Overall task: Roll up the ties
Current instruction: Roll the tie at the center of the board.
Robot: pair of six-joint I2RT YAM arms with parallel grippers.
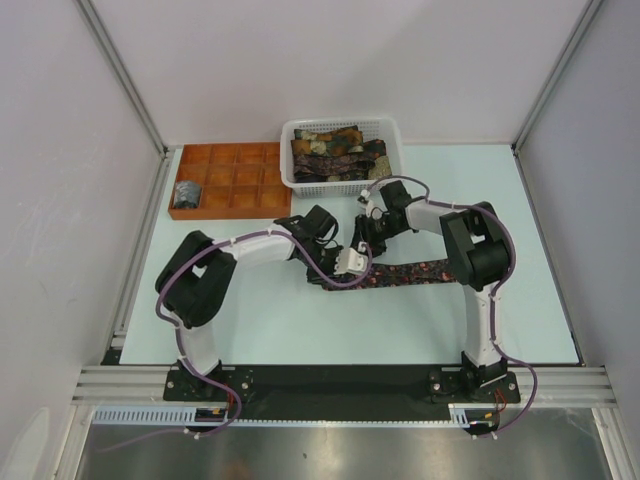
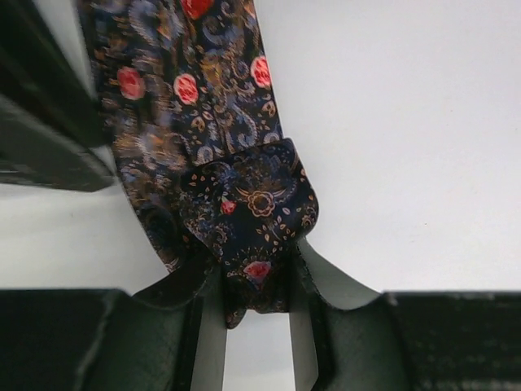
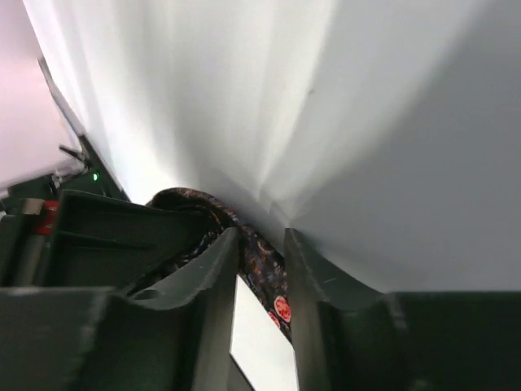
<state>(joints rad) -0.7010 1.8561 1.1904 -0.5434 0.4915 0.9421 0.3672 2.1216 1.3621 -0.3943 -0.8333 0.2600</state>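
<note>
Seen from above, a pale table holds, at 10 o'clock, an orange tray [image 1: 225,180] of square cells; one rolled dark tie [image 1: 186,194] sits in its near-left cell. At 12 o'clock stands a white mesh basket [image 1: 340,128] heaped with green, gold and brown ties [image 1: 335,155].

At the table's centre lies the black tie [image 1: 415,271], a long narrow strip of woven fabric with a fine gold paisley pattern and small pink-red flowers. Its long axis runs roughly 3 to 9 o'clock, and the loose length trails toward 3 o'clock beneath the right arm.

The left gripper [image 2: 257,289] meets the tie's left end. In its wrist view, the jaws pinch a small folded bundle of the tie, the start of a roll, with the flat strip running away from the jaws toward 12 o'clock.

The right gripper [image 3: 260,252], just at 1 o'clock of the left one, has its jaws close together with dark tie fabric visible in the gap; whether they pinch it, I cannot tell.

Both arms crowd the same end, and the left is the one on the bundle. The next move likely depends on turning that bundle along the strip's long axis, toward 3 o'clock, while the soft, slippery cloth stays flat.
</note>
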